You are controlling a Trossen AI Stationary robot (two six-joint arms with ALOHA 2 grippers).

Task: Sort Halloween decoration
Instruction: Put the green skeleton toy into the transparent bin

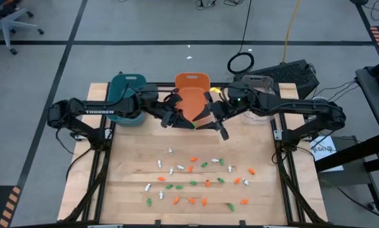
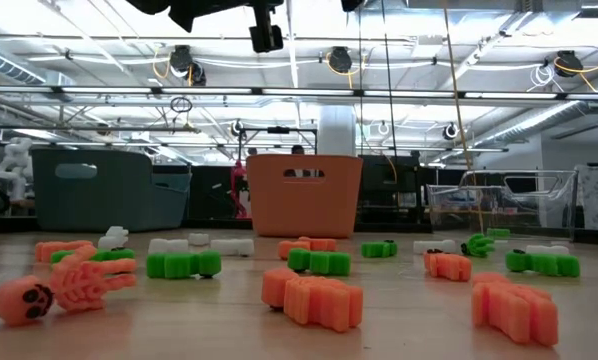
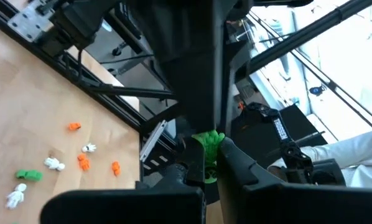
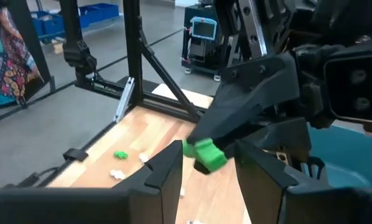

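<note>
Room was a big open workshop: grey floor [image 1: 145,22] marked with dark tape lines, an office chair [image 1: 9,25] off in one corner, cables trailing around. Overhead, long white ceiling lights [image 2: 89,50] ran over exposed beams. Pretty bright in there.

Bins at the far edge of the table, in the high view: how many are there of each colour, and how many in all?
Teal bin: 1
Orange bin: 1
Clear bin: 1
Total: 3 bins
</note>
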